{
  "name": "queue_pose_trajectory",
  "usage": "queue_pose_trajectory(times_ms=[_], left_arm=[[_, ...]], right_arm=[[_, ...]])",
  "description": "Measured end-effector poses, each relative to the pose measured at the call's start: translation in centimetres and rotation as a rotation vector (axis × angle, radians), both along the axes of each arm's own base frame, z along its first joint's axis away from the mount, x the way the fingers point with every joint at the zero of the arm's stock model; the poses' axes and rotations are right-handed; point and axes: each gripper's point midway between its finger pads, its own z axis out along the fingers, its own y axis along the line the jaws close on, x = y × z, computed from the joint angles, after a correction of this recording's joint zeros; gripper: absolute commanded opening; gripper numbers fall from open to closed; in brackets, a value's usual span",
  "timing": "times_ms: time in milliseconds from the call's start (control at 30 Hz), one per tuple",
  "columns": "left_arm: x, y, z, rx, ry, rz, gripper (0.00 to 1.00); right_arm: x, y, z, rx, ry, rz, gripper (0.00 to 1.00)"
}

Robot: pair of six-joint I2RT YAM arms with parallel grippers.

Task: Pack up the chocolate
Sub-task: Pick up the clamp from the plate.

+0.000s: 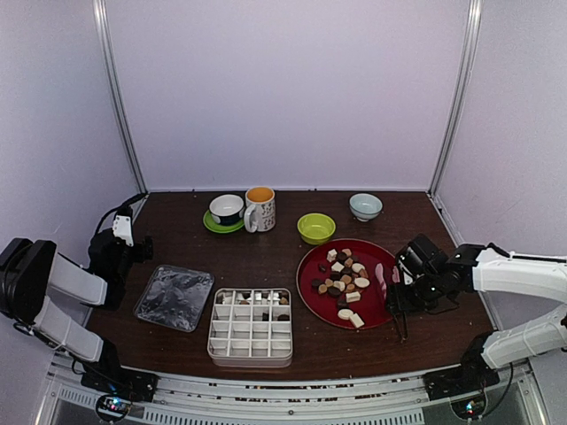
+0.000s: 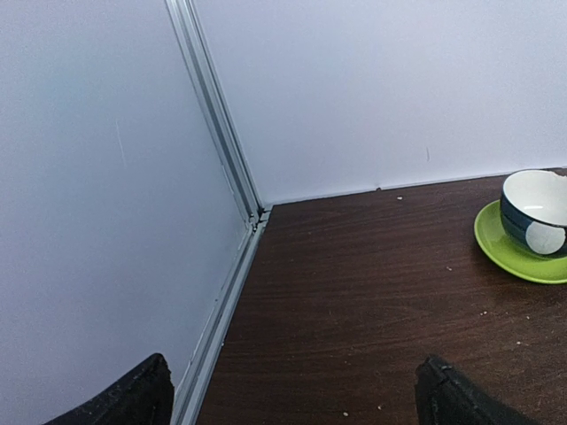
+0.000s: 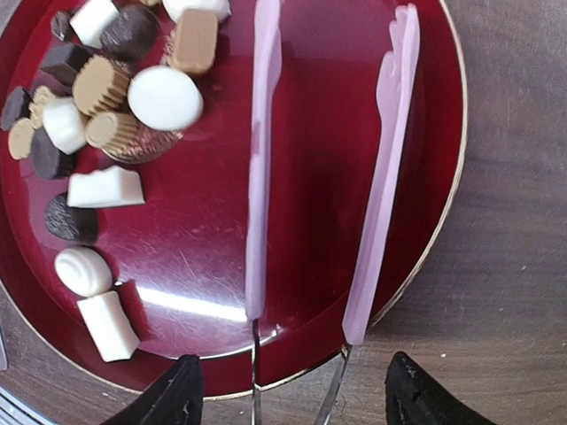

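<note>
Right gripper (image 3: 295, 363) fingers apart, flanking pink tongs (image 3: 261, 159) over red plate (image 3: 195, 248); chocolate (image 3: 133, 88) heaped on plate's left. Left gripper (image 2: 292, 367) fingers apart above table (image 2: 354, 283).

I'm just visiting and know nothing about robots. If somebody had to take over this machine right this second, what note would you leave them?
Left gripper: open, empty, aimed at the table's back-left corner.
Right gripper: over the red plate, with the pink tongs running back between its fingers. The blades are apart and hold nothing; the grip itself is out of view.
Chocolate: most pieces are on the plate.
Done: a few pieces lie in the back rows of the white divided tray.
Left: move the rest into the empty compartments.
</note>
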Motion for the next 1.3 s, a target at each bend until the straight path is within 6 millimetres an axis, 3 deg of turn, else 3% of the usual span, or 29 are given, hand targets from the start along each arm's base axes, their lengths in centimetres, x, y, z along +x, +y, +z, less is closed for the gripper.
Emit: queue_pose_trajectory(times_ms=[267,433,500,733,1067,1300], left_arm=[[0.0,0.0,0.0,0.0,0.0,0.0,0.98],[0.0,0.0,0.0,0.0,0.0,0.0,0.98],[0.0,0.0,0.0,0.0,0.0,0.0,0.98],[0.0,0.0,0.0,0.0,0.0,0.0,0.98],[0.0,0.0,0.0,0.0,0.0,0.0,0.98],[0.0,0.0,0.0,0.0,0.0,0.0,0.98]], right_arm=[[-1.0,0.2,-1.7,-0.023,0.034,-0.007,0.49],[-1.1,0.4,-2.3,-0.044,0.042,0.003,0.46],[-1.3,0.4,-2.6,-0.056,0.05,0.007,0.37],[-1.0,0.1,-2.3,-0.069,0.038,-0.034,0.23],[0.2,0.9,1.0,-0.043,-0.053,-0.014,0.22],[0.4,0.9,1.4,-0.052,-0.064,0.002,0.22]])
